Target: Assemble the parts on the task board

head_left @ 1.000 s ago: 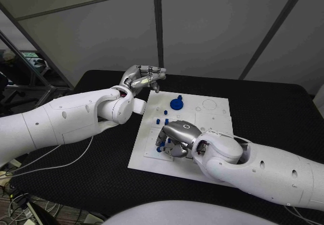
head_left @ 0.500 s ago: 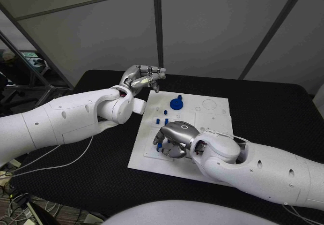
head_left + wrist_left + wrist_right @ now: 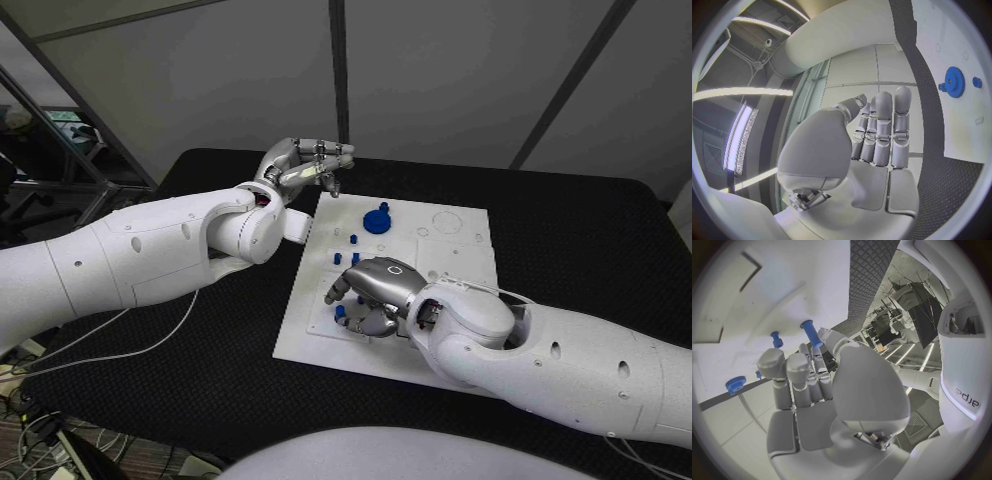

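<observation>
Fingers point(image 3: 815, 364) of the right hand point(image 3: 378, 292) hover part open over a blue peg point(image 3: 811, 334) on the near part of the white task board point(image 3: 462, 262), beside another blue peg point(image 3: 776, 339) standing upright. Left hand point(image 3: 304, 165) hovers off the board's far left corner, fingers straight and close together, holding nothing. A blue gear point(image 3: 378, 220) sits farther up the board, with small blue pegs point(image 3: 346, 258) between. Judging by the empty round recesses, assembly looks partly done, with several parts left.
</observation>
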